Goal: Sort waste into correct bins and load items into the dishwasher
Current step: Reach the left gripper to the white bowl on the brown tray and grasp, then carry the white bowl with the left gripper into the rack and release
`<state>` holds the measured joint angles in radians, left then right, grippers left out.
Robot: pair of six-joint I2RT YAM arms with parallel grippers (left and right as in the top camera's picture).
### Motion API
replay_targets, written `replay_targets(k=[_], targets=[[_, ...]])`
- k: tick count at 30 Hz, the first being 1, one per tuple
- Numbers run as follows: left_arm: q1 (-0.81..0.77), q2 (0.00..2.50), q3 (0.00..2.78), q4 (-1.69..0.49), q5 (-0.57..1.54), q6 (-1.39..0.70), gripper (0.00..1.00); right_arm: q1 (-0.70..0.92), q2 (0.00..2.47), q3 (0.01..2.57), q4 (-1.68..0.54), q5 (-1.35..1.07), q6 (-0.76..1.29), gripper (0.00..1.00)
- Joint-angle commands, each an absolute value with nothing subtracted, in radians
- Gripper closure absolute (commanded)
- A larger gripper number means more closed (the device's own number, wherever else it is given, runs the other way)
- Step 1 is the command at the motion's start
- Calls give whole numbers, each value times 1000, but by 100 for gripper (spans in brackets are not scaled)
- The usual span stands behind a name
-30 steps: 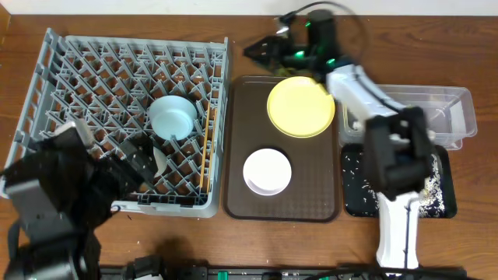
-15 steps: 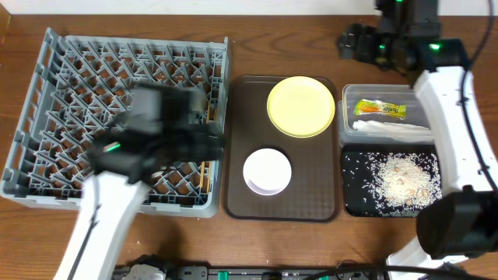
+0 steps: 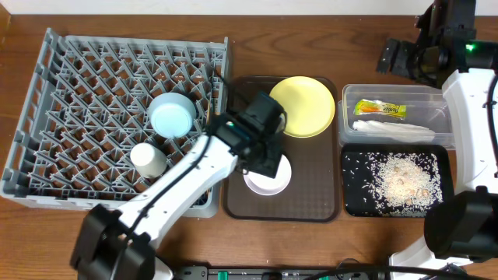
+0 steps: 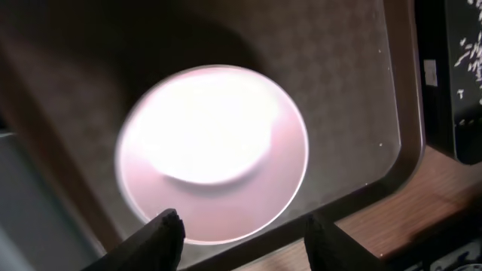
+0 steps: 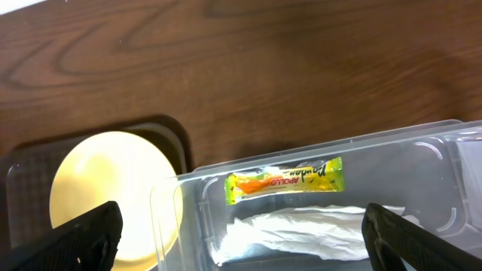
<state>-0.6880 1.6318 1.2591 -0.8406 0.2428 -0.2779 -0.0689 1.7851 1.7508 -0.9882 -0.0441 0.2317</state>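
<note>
Left hand: fingers apart, empty, white bowl directly beneath. Bowl judged stiff, slick, breakable; pinch the rim nearest the fingertips. Right hand: apart, empty.

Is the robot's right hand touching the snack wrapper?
Apart. Right wrist view: the open right gripper hangs clear above the snack wrapper lying in the clear tub.

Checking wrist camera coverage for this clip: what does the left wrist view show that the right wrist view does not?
Only left wrist: a white bowl and the edge of the black tray with rice grains. Only right wrist: the yellow plate and the clear tub holding a snack wrapper and a napkin. Both: the brown tray and the wooden table.
</note>
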Motion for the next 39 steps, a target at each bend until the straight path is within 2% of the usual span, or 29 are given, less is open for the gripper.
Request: replay_targets(k=[1,9,12,19,24,28,29,30,39], targets=[[-735,1662,1274,-820,231,-294,45,-69,1774,1753,-991,-27,220,1],[-823,1736,1266,-737,171,-373,46,-69,1774,1753,-991,-27,220,1],[-855,1779,1259,-704,170,-379,50,-69,1774,1753,-991,-27,220,1],[-883,1867,1259,-669,159,-379,63,-69,1774,1753,-991,-27,220,1],[-882,1875,1259,-679,71,-379,76,-69,1774,1753,-991,-27,220,1],[-883,1872,1260,-690,71,-379,81,-69,1774,1753,-991,-27,220,1],[-882,1868,1260,-690,70,-379,90,-69,1774,1753,-991,-27,220,1],[-882,1863,1260,-691,70,-379,92,-69,1774,1753,-991,-27,220,1],[-838,1648,1312,-716,142,-379,93,-69,1774,1753,-991,-27,220,1]])
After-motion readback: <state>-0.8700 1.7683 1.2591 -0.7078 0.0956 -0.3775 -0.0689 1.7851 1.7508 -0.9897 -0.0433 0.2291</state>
